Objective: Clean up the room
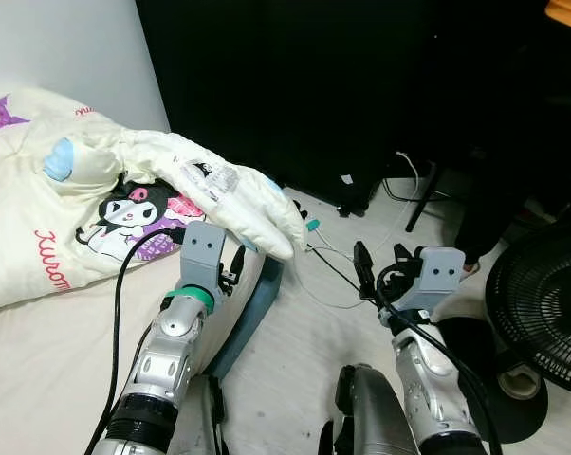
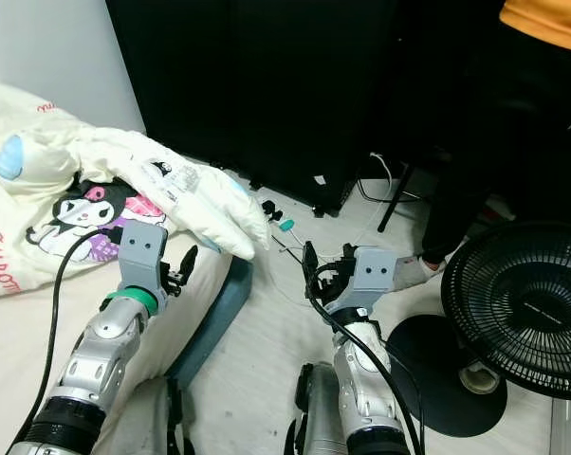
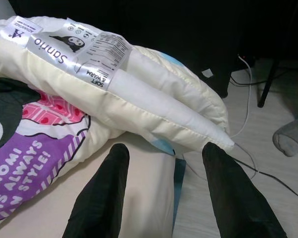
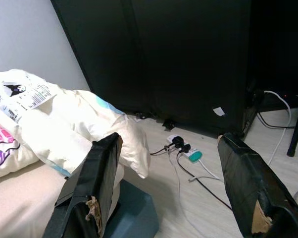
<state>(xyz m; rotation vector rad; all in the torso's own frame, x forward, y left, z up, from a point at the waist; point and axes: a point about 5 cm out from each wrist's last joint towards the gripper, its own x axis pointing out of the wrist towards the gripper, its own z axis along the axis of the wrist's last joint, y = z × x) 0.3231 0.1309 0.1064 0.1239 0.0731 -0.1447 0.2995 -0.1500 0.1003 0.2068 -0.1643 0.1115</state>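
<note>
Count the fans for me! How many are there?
1. The black fan stands on the floor to the robot's right, beside its right arm, on a round black base. Part of it runs off the picture's edge, and more could be hidden out of view.

Silver arms, grey wrist blocks, black cables, apparently a green left-wrist ring (image 1: 189, 298).

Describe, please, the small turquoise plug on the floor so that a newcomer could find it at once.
Start at the bed's overhanging cream blanket and look to the pale floor just past its tip, before the black cabinet. There lies the turquoise plug amid thin cables; the connectors beside it are black.
</note>
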